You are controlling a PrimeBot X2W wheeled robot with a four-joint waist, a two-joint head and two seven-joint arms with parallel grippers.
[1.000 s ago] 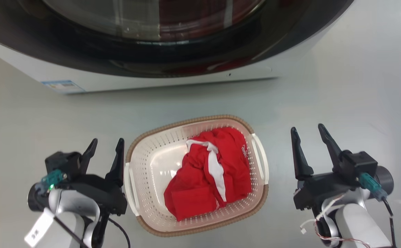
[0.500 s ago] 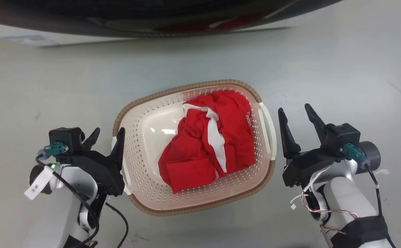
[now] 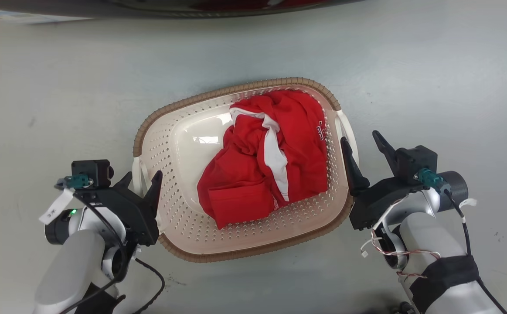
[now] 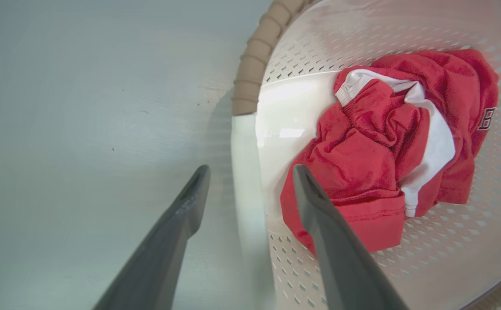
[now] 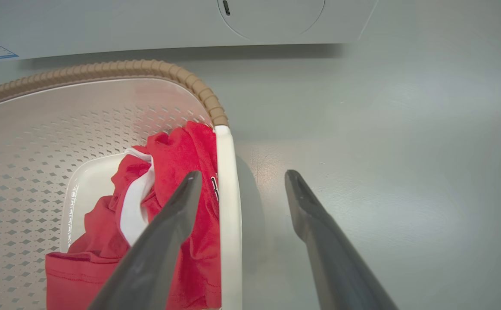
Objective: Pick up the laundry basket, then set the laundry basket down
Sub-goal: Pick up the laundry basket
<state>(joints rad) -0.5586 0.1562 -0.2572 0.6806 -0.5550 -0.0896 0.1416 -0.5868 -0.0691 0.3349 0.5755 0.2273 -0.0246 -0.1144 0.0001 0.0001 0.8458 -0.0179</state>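
The laundry basket [image 3: 170, 144] rests on the grey floor, cream and perforated with a brown woven-look rim [image 4: 250, 73], and holds a red garment [image 3: 275, 161] with a white stripe. My left gripper [image 3: 142, 176] is open astride the left white handle [image 4: 244, 172], with one finger inside the basket and one outside. At the basket's other side my right gripper [image 3: 359, 137] is open too, its fingers either side of the right white handle [image 5: 226, 193]. Neither jaw pair presses on a handle.
A washing machine's dark door edge [image 3: 192, 4] runs along the top of the head view, and its white front panel [image 5: 147, 26] stands just beyond the basket. Bare grey floor [image 3: 432, 78] surrounds the basket on all sides.
The head camera has tilted down, so the washing machine slid up almost out of the picture. Both grippers have closed in from beside the basket and now straddle its handles.
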